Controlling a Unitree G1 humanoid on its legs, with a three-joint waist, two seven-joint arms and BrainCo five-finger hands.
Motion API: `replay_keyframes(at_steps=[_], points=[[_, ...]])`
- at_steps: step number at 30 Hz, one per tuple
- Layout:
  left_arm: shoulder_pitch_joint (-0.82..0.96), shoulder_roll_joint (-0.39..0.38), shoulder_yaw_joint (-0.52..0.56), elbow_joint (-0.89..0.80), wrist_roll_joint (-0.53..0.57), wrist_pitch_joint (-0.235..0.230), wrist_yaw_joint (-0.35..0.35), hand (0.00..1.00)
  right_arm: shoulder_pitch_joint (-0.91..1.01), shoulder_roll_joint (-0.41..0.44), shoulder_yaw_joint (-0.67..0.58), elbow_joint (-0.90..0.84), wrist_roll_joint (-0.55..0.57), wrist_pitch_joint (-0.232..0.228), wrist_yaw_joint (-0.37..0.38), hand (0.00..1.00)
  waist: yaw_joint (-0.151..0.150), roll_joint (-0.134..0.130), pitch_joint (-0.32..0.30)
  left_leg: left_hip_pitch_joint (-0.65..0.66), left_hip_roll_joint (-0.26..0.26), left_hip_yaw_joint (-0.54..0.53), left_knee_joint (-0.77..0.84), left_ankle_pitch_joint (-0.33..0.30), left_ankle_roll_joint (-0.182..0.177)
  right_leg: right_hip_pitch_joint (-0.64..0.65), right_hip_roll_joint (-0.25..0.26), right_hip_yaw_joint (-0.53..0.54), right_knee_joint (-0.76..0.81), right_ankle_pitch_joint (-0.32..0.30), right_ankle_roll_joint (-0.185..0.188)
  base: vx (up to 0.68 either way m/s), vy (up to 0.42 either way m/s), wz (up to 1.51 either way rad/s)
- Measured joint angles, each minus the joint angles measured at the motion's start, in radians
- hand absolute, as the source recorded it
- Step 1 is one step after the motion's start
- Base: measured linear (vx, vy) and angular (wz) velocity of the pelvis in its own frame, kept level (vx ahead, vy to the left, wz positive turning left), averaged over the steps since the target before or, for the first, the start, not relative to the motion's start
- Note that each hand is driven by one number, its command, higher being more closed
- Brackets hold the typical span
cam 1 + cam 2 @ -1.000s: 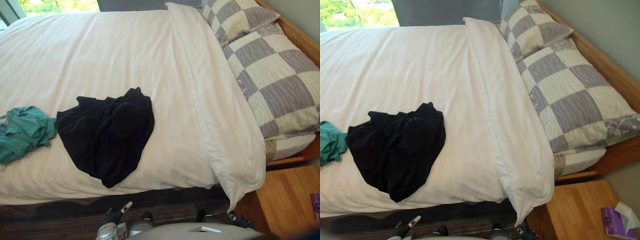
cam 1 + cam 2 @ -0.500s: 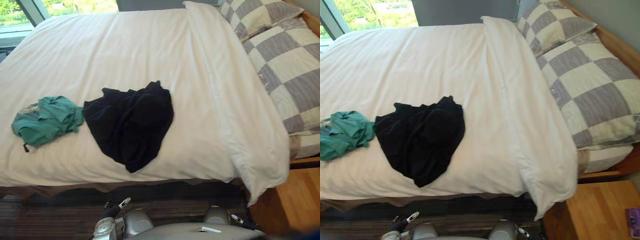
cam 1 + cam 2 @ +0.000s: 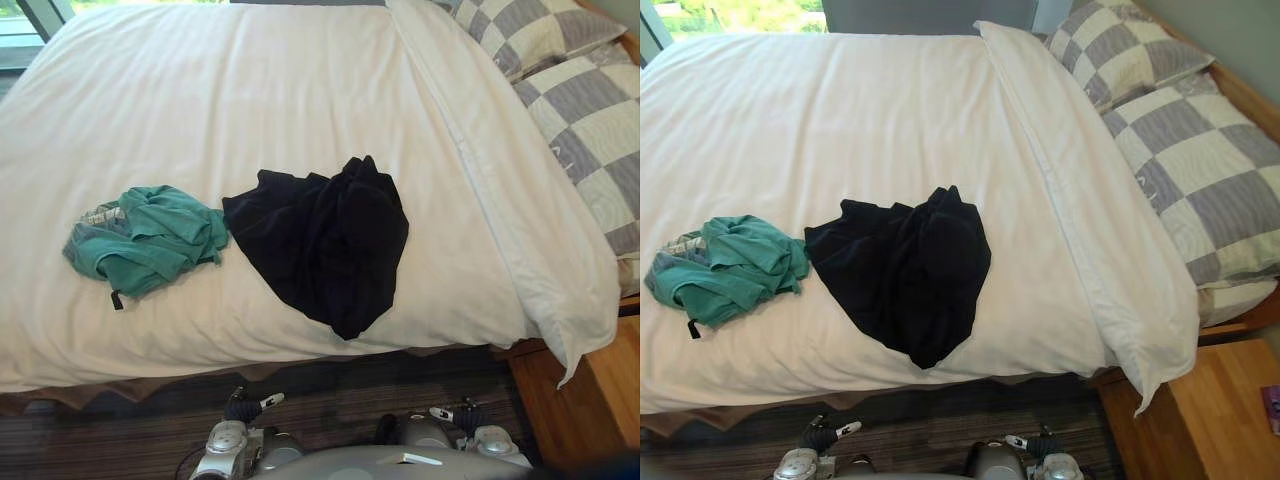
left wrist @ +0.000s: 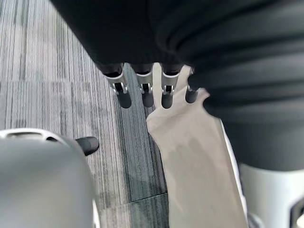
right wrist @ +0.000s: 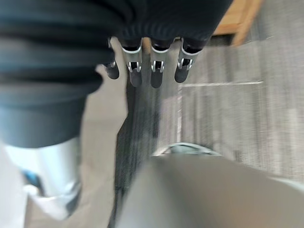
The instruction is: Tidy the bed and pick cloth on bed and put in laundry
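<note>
A crumpled black cloth (image 3: 325, 235) lies on the white duvet (image 3: 230, 110) near the bed's front edge. Just left of it, touching, sits a bunched green cloth (image 3: 145, 240). In the right eye view the black cloth (image 3: 905, 270) and green cloth (image 3: 725, 265) show the same way. My left hand (image 4: 142, 90) hangs low beside me over the grey carpet, its fingers straight and holding nothing. My right hand (image 5: 152, 66) also hangs down over the carpet with fingers straight and empty. Both hands are well away from the cloths.
Two grey-and-cream checked pillows (image 3: 1200, 170) lie at the bed's right end, past the folded-back duvet edge (image 3: 1090, 230). A wooden nightstand (image 3: 1230, 420) stands at the lower right. Striped grey carpet (image 3: 120, 440) runs along the bed's front side.
The camera has turned left: the whole scene has shifted right, so the green cloth is now fully in view. The cloths themselves have not moved.
</note>
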State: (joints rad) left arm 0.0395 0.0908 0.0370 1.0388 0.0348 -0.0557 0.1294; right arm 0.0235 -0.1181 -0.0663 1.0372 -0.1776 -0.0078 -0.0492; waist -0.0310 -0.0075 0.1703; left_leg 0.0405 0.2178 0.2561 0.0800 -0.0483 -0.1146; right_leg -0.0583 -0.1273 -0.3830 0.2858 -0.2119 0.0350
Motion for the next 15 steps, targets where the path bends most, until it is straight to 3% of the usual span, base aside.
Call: replay_keyframes(at_steps=[2, 5, 7, 10, 11, 15], points=[[0.002, -0.029, -0.007, 0.0, 0.0, 0.001, -0.001, 0.0, -0.009, -0.005, 0.0, 0.003, 0.0, 0.0, 0.0, 0.0, -0.006, 0.014, -0.001, 0.012, -0.007, -0.01, -0.024, 0.006, 0.007, 0.023, 0.004, -0.016, -0.018, 0.001, -0.002, -0.04, -0.025, 0.37], [0.0, -0.034, -0.009, -0.03, 0.007, -0.006, -0.001, 0.0, -0.022, -0.007, 0.001, 0.026, -0.001, 0.001, 0.004, 0.0, -0.001, 0.015, 0.008, -0.017, -0.018, -0.033, 0.045, 0.009, -0.003, 0.036, -0.016, -0.032, -0.02, -0.003, 0.0, -0.02, -0.004, 0.24], [-0.012, -0.036, -0.024, -0.042, -0.014, -0.019, -0.002, 0.0, -0.027, -0.012, -0.005, 0.042, -0.001, 0.002, 0.003, 0.0, -0.002, 0.012, 0.027, -0.056, -0.038, 0.001, 0.133, 0.018, -0.017, 0.046, -0.062, -0.047, 0.0, -0.002, 0.009, -0.03, 0.054, 0.28], [-0.014, -0.035, -0.028, -0.041, -0.023, -0.019, -0.007, 0.0, -0.027, -0.009, -0.03, 0.045, -0.001, 0.015, -0.005, 0.0, 0.007, 0.012, 0.031, -0.059, -0.048, 0.065, 0.155, 0.023, -0.009, 0.057, -0.1, -0.046, -0.007, 0.01, 0.025, -0.02, 0.139, 0.02], [-0.018, -0.027, -0.025, -0.039, -0.023, -0.019, -0.009, 0.0, -0.026, -0.004, -0.051, 0.043, 0.001, 0.022, -0.007, 0.0, 0.011, 0.0, 0.037, -0.068, -0.046, 0.068, 0.165, -0.008, -0.002, 0.052, -0.122, -0.047, -0.009, 0.017, 0.028, -0.02, 0.158, -0.06], [-0.025, -0.033, -0.025, -0.035, -0.023, -0.018, -0.01, 0.0, -0.024, -0.004, -0.065, 0.039, 0.005, 0.022, -0.013, 0.0, -0.016, 0.006, 0.034, -0.113, 0.079, 0.045, 0.192, -0.044, 0.004, 0.028, -0.163, -0.037, 0.001, 0.041, 0.071, -0.01, 0.194, 0.03]])
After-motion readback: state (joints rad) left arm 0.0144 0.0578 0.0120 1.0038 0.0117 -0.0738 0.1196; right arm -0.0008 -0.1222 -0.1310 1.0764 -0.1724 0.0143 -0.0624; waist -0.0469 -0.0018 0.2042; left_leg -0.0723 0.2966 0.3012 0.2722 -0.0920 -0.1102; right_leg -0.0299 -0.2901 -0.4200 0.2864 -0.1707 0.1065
